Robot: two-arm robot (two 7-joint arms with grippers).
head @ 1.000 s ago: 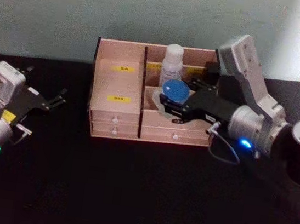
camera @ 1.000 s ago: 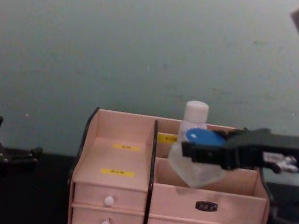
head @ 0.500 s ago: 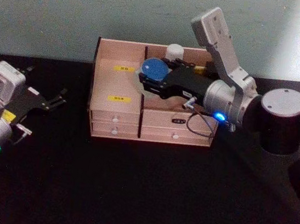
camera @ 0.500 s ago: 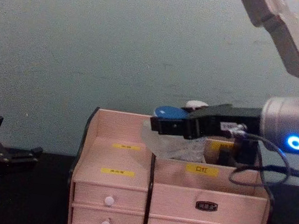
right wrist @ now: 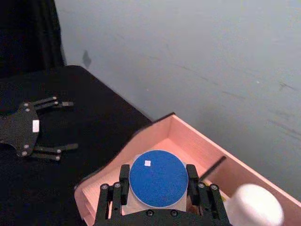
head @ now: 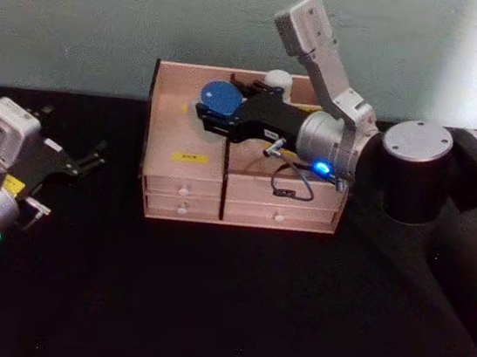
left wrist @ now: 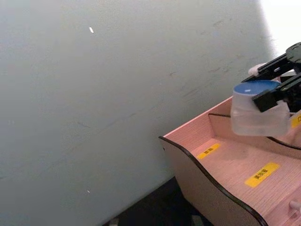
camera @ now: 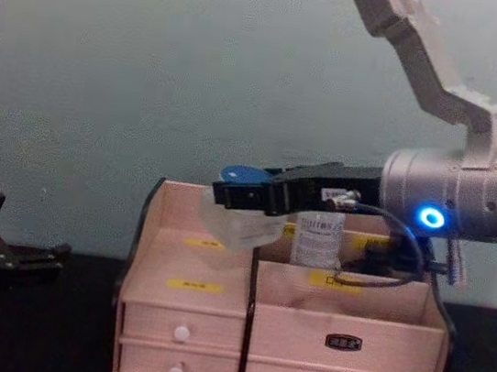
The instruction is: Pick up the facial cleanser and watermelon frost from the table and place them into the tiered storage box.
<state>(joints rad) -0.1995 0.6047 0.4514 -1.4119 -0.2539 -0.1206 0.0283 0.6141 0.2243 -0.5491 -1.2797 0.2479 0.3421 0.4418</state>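
One item, a white bottle (head: 277,79), already stands in the back right compartment of the storage box (head: 185,180) in the head view, while the right end effector (head: 215,114) grips a blue-lidded jar (head: 220,99) over the back left step; the left end effector (head: 92,157) is parked at the left, fingers spread. The chest view puts the jar (camera: 238,223) left of the divider (camera: 248,315). The left wrist view shows the jar (left wrist: 258,113) hanging above the step, not touching. Lowering and release are left, I judge.
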